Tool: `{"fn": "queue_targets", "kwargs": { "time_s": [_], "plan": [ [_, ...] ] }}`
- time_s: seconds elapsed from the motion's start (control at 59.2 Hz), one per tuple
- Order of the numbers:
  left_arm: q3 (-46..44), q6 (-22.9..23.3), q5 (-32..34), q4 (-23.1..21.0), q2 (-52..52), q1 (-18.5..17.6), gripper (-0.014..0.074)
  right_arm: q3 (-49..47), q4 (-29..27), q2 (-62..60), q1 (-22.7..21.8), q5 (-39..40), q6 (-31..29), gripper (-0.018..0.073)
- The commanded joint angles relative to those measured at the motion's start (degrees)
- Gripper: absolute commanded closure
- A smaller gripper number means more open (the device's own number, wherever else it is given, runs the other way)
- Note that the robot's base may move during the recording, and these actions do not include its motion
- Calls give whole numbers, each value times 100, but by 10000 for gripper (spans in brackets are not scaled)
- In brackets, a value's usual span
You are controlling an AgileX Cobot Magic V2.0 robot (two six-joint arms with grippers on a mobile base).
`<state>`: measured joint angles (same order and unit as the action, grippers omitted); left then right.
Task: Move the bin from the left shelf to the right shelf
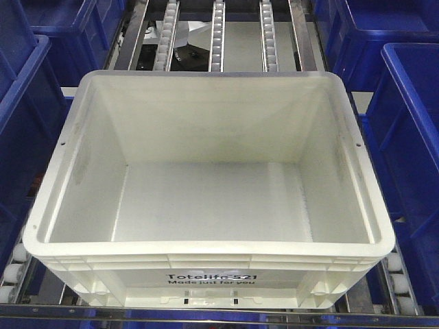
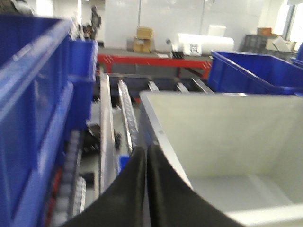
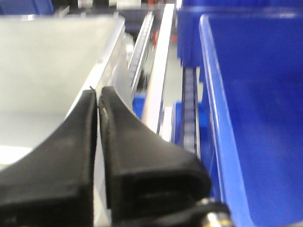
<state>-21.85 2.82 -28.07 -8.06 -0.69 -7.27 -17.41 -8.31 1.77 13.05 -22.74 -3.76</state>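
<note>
Fingers (image 2: 165,194) of the left gripper (image 2: 146,152) are clenched tip to tip, with only a hairline between them and nothing visibly pinched. The right gripper (image 3: 97,94) is squeezed closed in the same way. Each points along one side wall of the white bin (image 1: 212,199), the left at its near left corner and the right at its near right corner. The wrist views are too blurred to tell whether either one touches the plastic. Neither gripper shows in the front view.

The bin is empty and upright, with its printed label (image 1: 211,279) facing the robot. It sits on the roller rails (image 1: 217,34) of the middle lane, with blue bins (image 1: 411,137) packed close on both sides. I cannot tell which shelf this lane belongs to.

This looks like the engaging step, with the arms bracketing the bin before it travels. The next move needs a real hold. Either the jaws part and take the rim on both sides, or both arms press inward evenly. The load must then stay level, and its corners must clear the blue neighbours.
</note>
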Motion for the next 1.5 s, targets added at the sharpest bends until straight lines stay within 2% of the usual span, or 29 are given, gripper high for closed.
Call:
{"fn": "queue_targets", "kwargs": {
  "time_s": [0.0, 0.068, 0.253, 0.371, 0.878, 1.03, 1.199, 1.368, 1.486],
  "plan": [
    [-213, 24, -30, -379, -80, -39, 593, -397, -21, 336, 15, -107, -29, 564],
    [-213, 24, 4, -431, -80, -39, 593, -505, -21, 523, 15, -149, -29, 564],
    [-213, 30, 850, -431, -80, -39, 593, -516, -463, 774, 15, 186, -24, 564],
    [-213, 78, 1096, -431, -80, -39, 593, -516, -479, 774, 15, 307, -24, 564],
    [-213, 135, 480, -425, -80, -39, 591, -516, -449, 812, 15, 199, -45, 562],
    [-213, 124, 262, -421, -80, -39, 547, -516, -449, 812, 15, 240, -157, 544],
    [-213, 70, 229, -411, -80, -39, 407, -516, -449, 812, 15, 215, -157, 429],
    [-213, 70, 234, -387, -80, -39, 235, -516, -433, 812, 15, 140, -150, 210],
    [-213, 70, 229, -383, -78, -39, 171, -516, -427, 812, 15, -153, -150, 73]
  ]
}}
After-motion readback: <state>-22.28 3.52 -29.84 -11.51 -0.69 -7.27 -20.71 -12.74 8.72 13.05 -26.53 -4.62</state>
